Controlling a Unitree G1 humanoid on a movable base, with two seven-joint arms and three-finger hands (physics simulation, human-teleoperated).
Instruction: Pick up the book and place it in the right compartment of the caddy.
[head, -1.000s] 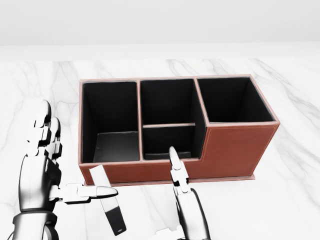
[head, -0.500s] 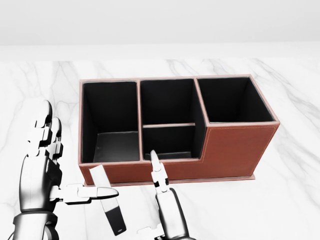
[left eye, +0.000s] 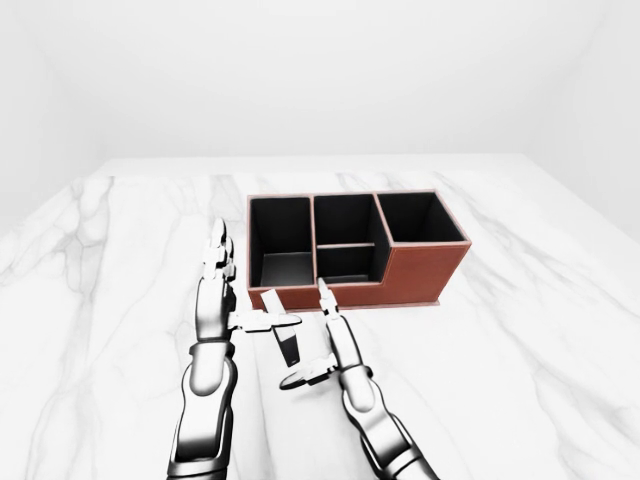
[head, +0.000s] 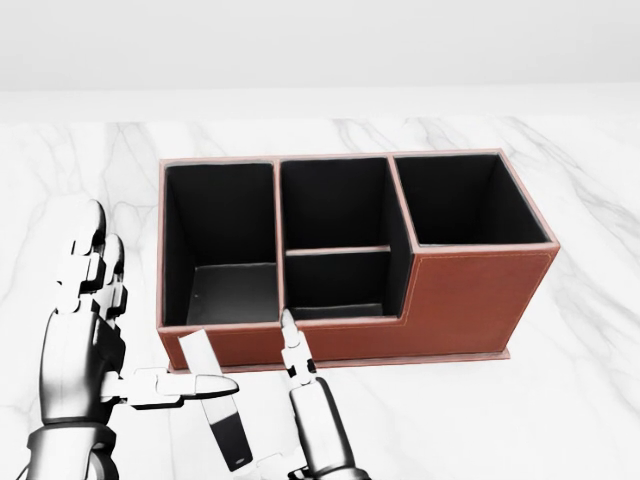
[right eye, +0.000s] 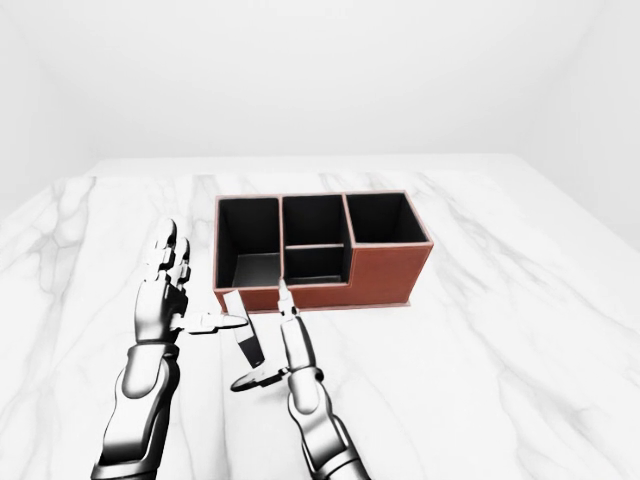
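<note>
My right robot hand (head: 300, 420) is spread, fingers extended beside the book (head: 215, 410), not gripping. Left robot hand (head: 85, 330) is open too, thumb above the book. Book lies on the worktop (head: 560, 400) just below the caddy (head: 470, 295). Pickup not done; right compartment (head: 465, 200) empty.

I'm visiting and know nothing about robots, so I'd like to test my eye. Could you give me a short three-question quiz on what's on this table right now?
1. True or false: the book already stands inside the caddy.
2. In the head view, which hand is nearer the book's right side? A) left hand B) right hand
3. Fill in: the caddy's right compartment looks ____.

Key: 1. False; it lies on the marble table, just below the caddy. 2. B. 3. Empty.
</note>
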